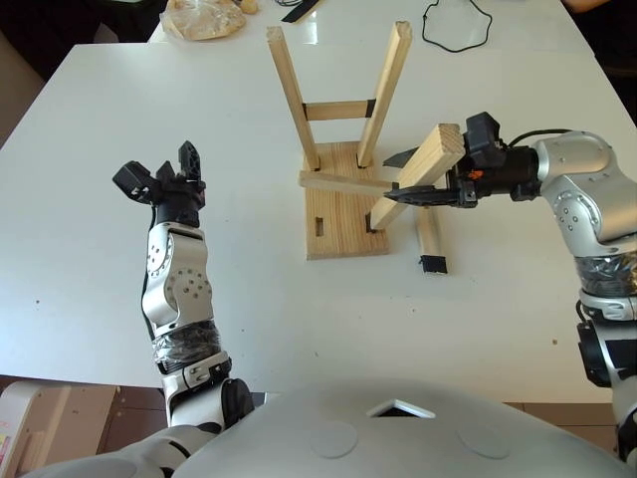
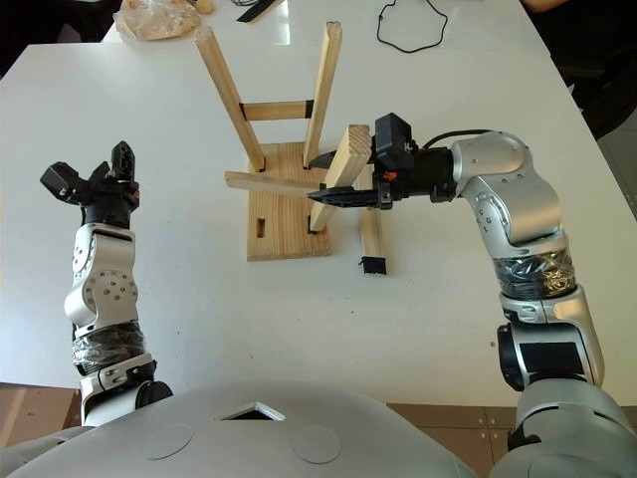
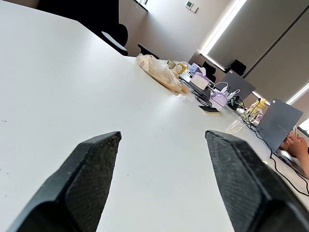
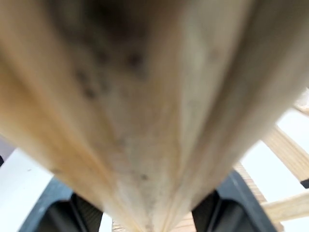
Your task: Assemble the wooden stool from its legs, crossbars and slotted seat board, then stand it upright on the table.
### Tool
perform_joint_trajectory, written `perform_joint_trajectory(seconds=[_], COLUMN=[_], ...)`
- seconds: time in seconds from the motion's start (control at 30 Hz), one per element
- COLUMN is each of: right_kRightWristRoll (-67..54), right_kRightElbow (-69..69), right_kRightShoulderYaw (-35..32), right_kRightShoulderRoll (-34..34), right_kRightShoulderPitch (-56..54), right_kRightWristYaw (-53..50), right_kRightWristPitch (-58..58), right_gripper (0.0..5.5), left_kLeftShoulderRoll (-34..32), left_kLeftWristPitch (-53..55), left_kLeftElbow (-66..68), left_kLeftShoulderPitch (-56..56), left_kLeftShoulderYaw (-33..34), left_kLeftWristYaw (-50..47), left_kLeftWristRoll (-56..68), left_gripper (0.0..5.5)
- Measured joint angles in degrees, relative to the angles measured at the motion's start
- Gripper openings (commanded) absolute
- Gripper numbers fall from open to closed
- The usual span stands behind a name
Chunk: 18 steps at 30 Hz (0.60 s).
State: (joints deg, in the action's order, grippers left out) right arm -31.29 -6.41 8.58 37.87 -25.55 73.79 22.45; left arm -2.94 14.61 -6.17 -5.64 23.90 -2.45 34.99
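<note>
The slotted seat board [image 1: 338, 234] lies flat on the white table [image 1: 119, 110]. Two legs [image 1: 291, 92] [image 1: 386, 88] stand up from its far end, joined by a short crossbar [image 1: 336, 110]. My right gripper [image 1: 400, 179] is shut on a third leg [image 1: 426, 164], which is tilted with its lower end at the board's right side; the same leg [image 4: 145, 111] fills the right wrist view. A thin crossbar [image 1: 338, 180] sticks out sideways from that leg over the board. Another wooden piece [image 1: 431, 244] lies on the table right of the board. My left gripper [image 1: 171, 179] stands open, raised over the left of the table, its pads [image 3: 87, 183] wide apart.
At the table's far edge lie a plastic bag of food [image 1: 204, 18], a black cable [image 1: 453, 28] and a dark flat object [image 1: 299, 10]. Laptops and clutter [image 3: 275, 121] stand on a farther table. The near half of the table is bare.
</note>
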Motion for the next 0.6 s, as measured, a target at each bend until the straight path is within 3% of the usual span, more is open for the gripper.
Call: perform_joint_trajectory(seconds=[0.6], right_kRightWristRoll=[0.82], right_kRightElbow=[10.96], right_kRightShoulderYaw=[0.56], right_kRightShoulderRoll=[-2.57], right_kRightShoulderPitch=[-0.83], right_kRightWristYaw=[-1.41], right_kRightWristPitch=[-3.87], right_gripper=[2.04], left_kLeftShoulderRoll=[-0.54], left_kLeftWristPitch=[-0.01], left_kLeftElbow=[0.78], left_kLeftShoulderPitch=[-0.57], left_kLeftShoulderYaw=[-1.03], left_kLeftWristYaw=[1.21], left_kLeftWristRoll=[-0.84], left_gripper=[3.23])
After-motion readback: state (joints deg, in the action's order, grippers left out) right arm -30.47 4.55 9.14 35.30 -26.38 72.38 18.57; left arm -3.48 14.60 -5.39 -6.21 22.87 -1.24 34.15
